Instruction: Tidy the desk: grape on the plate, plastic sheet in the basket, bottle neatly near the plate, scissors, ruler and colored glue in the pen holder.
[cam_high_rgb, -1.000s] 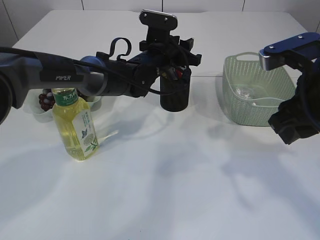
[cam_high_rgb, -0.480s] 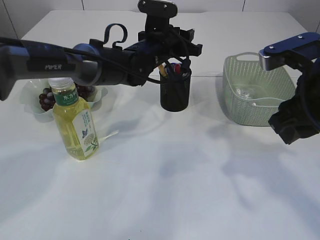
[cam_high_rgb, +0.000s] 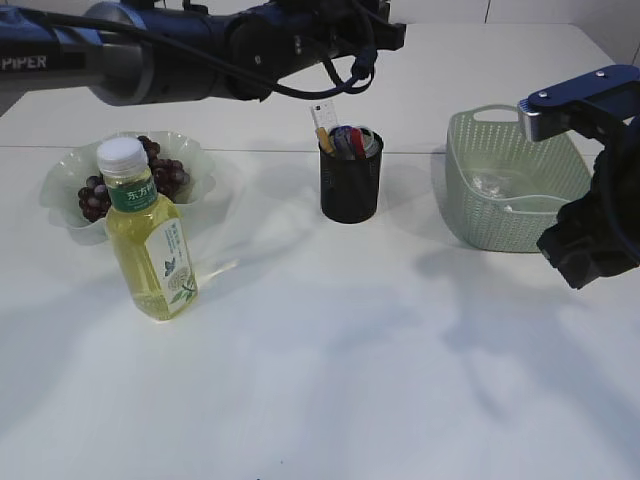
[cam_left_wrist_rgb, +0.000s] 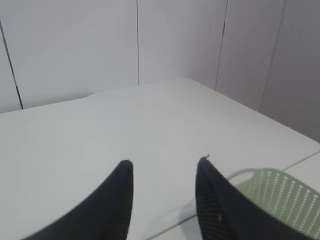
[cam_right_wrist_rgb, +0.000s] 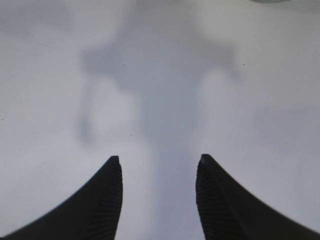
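While both tools hang spread w/ nothing between them, left tool (cam_left_wrist_rgb: 164, 161) far above pen holder (cam_high_rgb: 350, 187), right tool (cam_right_wrist_rgb: 157, 159) near basket (cam_high_rgb: 500, 200); bottle (cam_high_rgb: 148, 245) upright just nearer than grape plate (cam_high_rgb: 70, 185).

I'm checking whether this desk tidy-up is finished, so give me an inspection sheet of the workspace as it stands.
Surface: white table, bare in front.
Job's things: grapes on the plate; bottle upright right in front of the plate; pen holder holding a ruler and coloured items; clear plastic sheet in the green basket.
Clutter: nothing seen.
Grippers: left gripper open and empty, raised above the table; right gripper open and empty over bare table.
Cables: black cable loops on the left arm.
Surroundings: pale panelled wall.
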